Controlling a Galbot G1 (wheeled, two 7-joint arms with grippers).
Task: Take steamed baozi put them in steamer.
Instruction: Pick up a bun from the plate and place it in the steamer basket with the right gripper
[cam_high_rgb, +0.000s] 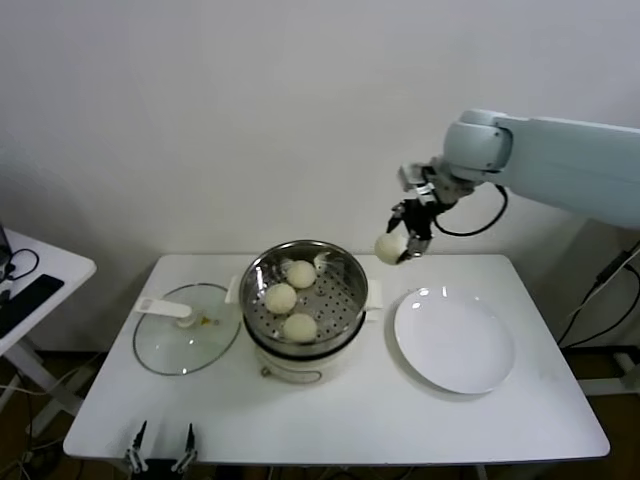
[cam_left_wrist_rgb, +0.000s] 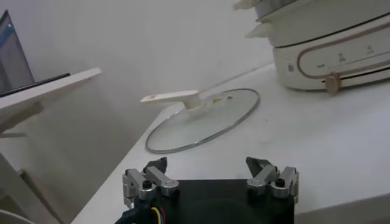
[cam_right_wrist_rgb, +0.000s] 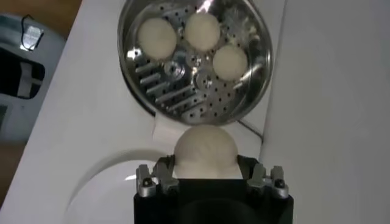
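Note:
The steel steamer (cam_high_rgb: 340, 272) sits on its cream cooker base at the table's middle and holds three cream-white baozi (cam_high_rgb: 281, 297), (cam_high_rgb: 301, 273), (cam_high_rgb: 299, 327). My right gripper (cam_high_rgb: 402, 243) is shut on the fourth baozi (cam_high_rgb: 389, 248) and holds it in the air, to the right of the steamer and above the table's back edge. In the right wrist view the held baozi (cam_right_wrist_rgb: 205, 152) sits between the fingers, with the steamer (cam_right_wrist_rgb: 138, 73) and its three baozi beyond. My left gripper (cam_high_rgb: 160, 440) is open and empty at the table's front left edge; it also shows in the left wrist view (cam_left_wrist_rgb: 210, 171).
A white round plate (cam_high_rgb: 455, 340) lies right of the steamer. A flat glass lid (cam_high_rgb: 185, 340) with a white handle lies left of it, also in the left wrist view (cam_left_wrist_rgb: 204, 119). A white side table (cam_high_rgb: 40, 275) stands at far left.

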